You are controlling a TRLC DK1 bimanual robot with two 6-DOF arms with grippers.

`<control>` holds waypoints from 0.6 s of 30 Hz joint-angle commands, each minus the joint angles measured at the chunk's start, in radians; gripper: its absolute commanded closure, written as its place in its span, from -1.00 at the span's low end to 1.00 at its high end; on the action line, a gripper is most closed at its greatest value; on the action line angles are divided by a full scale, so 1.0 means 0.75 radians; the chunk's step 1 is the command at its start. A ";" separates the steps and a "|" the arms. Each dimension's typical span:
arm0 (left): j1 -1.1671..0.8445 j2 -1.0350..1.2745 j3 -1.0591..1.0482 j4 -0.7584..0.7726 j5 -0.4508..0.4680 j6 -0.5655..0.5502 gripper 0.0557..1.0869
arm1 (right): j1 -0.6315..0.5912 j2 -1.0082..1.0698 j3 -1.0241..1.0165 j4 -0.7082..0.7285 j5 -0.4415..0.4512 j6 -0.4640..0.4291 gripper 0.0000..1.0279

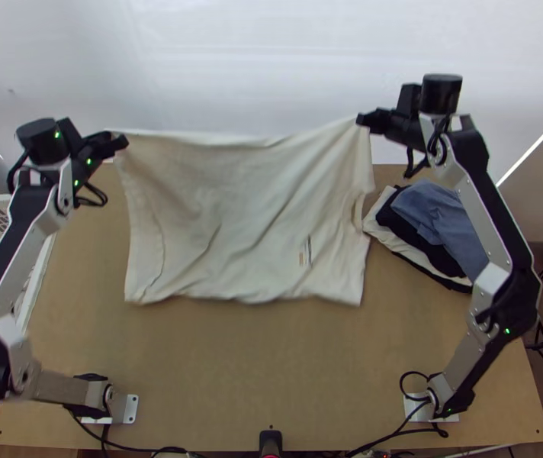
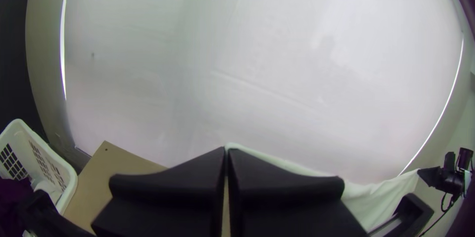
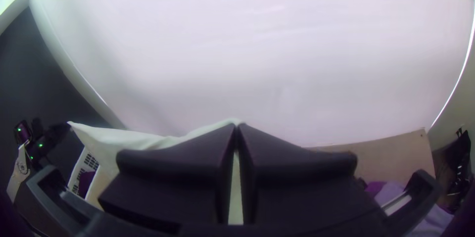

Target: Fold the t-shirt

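The cream t-shirt (image 1: 241,221) hangs stretched between both grippers, its upper edge lifted and its lower part toward the table's middle, with soft creases. My left gripper (image 1: 121,143) is shut on its upper left corner, and my right gripper (image 1: 363,120) is shut on the upper right corner. In the left wrist view the left gripper (image 2: 226,152) has its fingers together with the shirt's edge (image 2: 366,200) running off from the tips. The right wrist view has the right gripper (image 3: 236,127) closed on the cloth (image 3: 114,140).
A pile of folded clothes (image 1: 432,221), blue, black and cream, lies on the table's right side under the right arm. A white basket (image 1: 39,286) stands at the left edge. Bare table (image 1: 271,366) lies between the arms' bases.
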 commanded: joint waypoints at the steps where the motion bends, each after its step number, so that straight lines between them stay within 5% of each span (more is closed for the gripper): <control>1: 0.003 0.146 0.293 -0.053 0.000 -0.048 0.93 | -0.001 0.031 0.283 -0.021 0.003 -0.017 0.94; 10: -0.034 -0.435 0.358 -0.216 -0.002 -0.156 0.93 | 0.048 -0.727 -0.044 -0.133 -0.011 0.004 0.94; 18: -0.066 -0.840 0.448 -0.302 -0.172 -0.177 0.93 | -0.015 -1.304 -0.173 -0.338 -0.009 0.014 0.94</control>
